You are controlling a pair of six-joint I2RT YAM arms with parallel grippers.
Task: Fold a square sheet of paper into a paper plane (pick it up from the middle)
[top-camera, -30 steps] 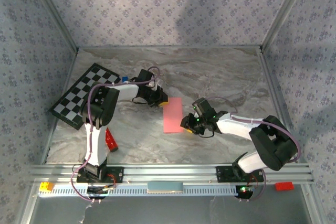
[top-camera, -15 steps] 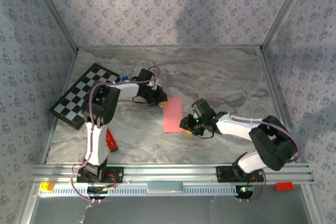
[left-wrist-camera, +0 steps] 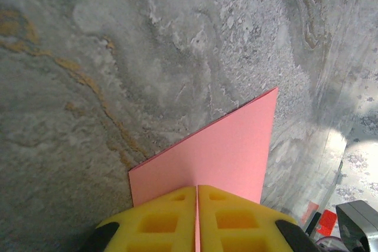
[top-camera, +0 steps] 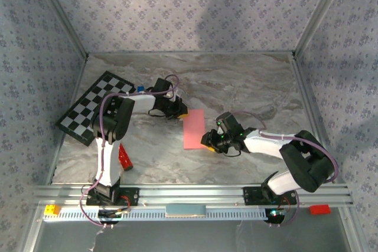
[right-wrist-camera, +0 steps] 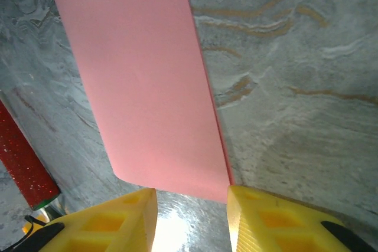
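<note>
Left wrist: left gripper [left-wrist-camera: 196,196] clamped edge of thin salmon-pink paper sheet [left-wrist-camera: 221,146]; right gripper [right-wrist-camera: 192,196] part-open, straddled other end; light, floppy, wanted edge pinch

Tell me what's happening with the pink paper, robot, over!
Left gripper shut on pink paper, far end. Right gripper open at its near edge. Red bar lies well aside.

Paper [top-camera: 194,129] mid-table, left claw [top-camera: 183,114] at its far corner, right claw [top-camera: 206,141] at its near edge, checkerboard [top-camera: 94,105] well left
</note>
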